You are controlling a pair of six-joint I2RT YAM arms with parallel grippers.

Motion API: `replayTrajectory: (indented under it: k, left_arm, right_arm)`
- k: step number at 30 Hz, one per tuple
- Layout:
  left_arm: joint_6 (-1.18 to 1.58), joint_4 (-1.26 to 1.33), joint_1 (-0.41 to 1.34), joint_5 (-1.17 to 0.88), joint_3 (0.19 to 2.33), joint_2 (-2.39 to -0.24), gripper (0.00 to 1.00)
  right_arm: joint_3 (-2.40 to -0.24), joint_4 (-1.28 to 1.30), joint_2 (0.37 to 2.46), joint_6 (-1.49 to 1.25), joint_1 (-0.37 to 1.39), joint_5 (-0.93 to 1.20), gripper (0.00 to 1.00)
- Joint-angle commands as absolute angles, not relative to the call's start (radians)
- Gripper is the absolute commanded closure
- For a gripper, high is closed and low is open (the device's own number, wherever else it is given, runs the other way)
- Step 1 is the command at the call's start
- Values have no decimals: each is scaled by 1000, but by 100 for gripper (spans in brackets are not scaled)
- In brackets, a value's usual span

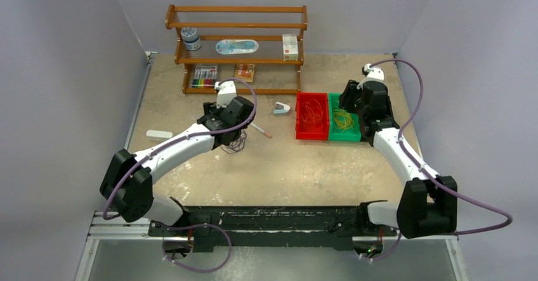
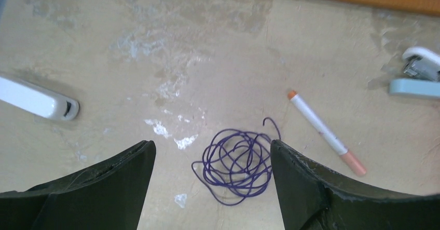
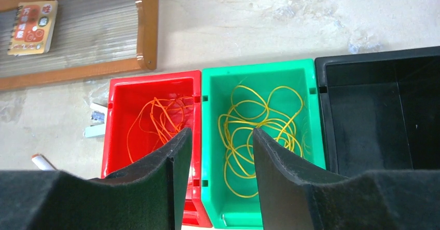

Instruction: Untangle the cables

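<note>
A loose coil of purple cable (image 2: pixel 236 163) lies on the table, just inside the right finger of my left gripper (image 2: pixel 211 147). That gripper hovers above it, open wide and holding nothing. From the top view the purple cable (image 1: pixel 237 144) peeks out under the left gripper (image 1: pixel 231 135). An orange cable (image 3: pixel 158 121) rests in the red bin (image 3: pixel 117 84). A yellow cable (image 3: pixel 259 126) rests in the green bin (image 3: pixel 207 74). My right gripper (image 3: pixel 220 136) hangs over the green bin, open and empty.
A black bin (image 3: pixel 363 58) with nothing in it stands right of the green one. A white pen (image 2: pixel 324 131), a pale blue stapler (image 2: pixel 417 77) and a white flat case (image 2: pixel 36 97) lie around the purple coil. A wooden shelf (image 1: pixel 238 46) stands at the back.
</note>
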State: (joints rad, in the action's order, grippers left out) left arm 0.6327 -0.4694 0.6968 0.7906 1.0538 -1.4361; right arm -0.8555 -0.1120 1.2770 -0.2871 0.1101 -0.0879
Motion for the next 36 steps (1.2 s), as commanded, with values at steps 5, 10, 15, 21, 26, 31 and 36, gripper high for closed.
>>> replayTrajectory:
  k: [5,10,15,21,26,31,36]
  left_arm:
    - [732,-437,678,706,1026,-1532,18]
    - [748,-412,668,723,1030,-1633,17]
    - [737,-353,656,735,1001,-1697,24]
    - [702,-317,655,762,994,-1719,57]
    - [661,-314,655,752,984,-1692,85]
    - [609,-329,657,712,977,-1633,100]
    - [538,-304,694,581,959,-1538,100]
  right_arm:
    - [-823,-180,1222,-232,107,-13,50]
    - [-820,-163,1201,-231,107,-5,50]
    - [-811,-160,1168,-234,107,-6,50]
    - [-809,-159,1144,-236,107,-3,50]
    - [-810,-160,1120,-236,107,-2,50]
    - [-797,-173,1090,-233,107,3,50]
    - [-784,-201,1077,-227,107,35,49]
